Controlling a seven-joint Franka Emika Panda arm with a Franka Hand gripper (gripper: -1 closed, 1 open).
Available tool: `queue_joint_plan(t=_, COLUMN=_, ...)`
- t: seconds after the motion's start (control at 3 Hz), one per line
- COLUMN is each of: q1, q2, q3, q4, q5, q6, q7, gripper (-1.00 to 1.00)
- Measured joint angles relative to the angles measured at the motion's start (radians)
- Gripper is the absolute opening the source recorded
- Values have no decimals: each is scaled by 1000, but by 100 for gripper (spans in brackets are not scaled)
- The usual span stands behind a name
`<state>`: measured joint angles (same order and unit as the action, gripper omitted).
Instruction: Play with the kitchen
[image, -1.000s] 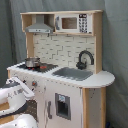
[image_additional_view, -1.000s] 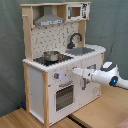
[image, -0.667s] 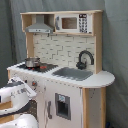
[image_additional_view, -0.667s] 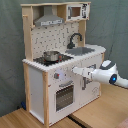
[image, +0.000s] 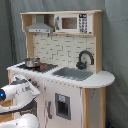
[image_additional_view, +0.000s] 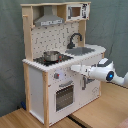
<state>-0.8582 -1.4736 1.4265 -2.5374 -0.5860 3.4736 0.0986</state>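
White and blue arm casing sits nearest the lens in the first exterior view, low at the first exterior view's left, reaching in toward the front of the kitchen (image: 65, 80). The claw (image_additional_view: 76, 68) shows better in the second exterior view, level with the row of knobs (image_additional_view: 58, 76) under the stovetop, just beside that front panel; whether it touches a knob I cannot tell, nor whether its jaws are spread or closed. That height suggests the arm is held there to work a knob rather than the oven door (image_additional_view: 64, 96) below.

Behind this, the kitchen stands upright on a wooden floor before a grey-green curtain. On its counter (image: 102, 78) a metal pot (image: 32, 62) rests on the stovetop, with the grey sink (image: 75, 73) and black faucet (image: 85, 58) beside it.

Highest and farthest back are the range hood (image_additional_view: 49, 20) and the microwave beside it. Only the second exterior view shows the oven door and arm tip clearly; only the first exterior view shows the panel (image: 62, 106) under the sink face-on.
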Motion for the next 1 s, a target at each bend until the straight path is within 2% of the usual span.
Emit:
queue_joint_plan(t=0.33, q1=0, q2=0, q3=0, q4=0, q5=0, q6=0, q7=0, gripper=-100)
queue_joint_plan(t=1.0, q1=6, q2=0, q3=6, q4=0, q5=0, q6=-33, q7=-204, gripper=-100)
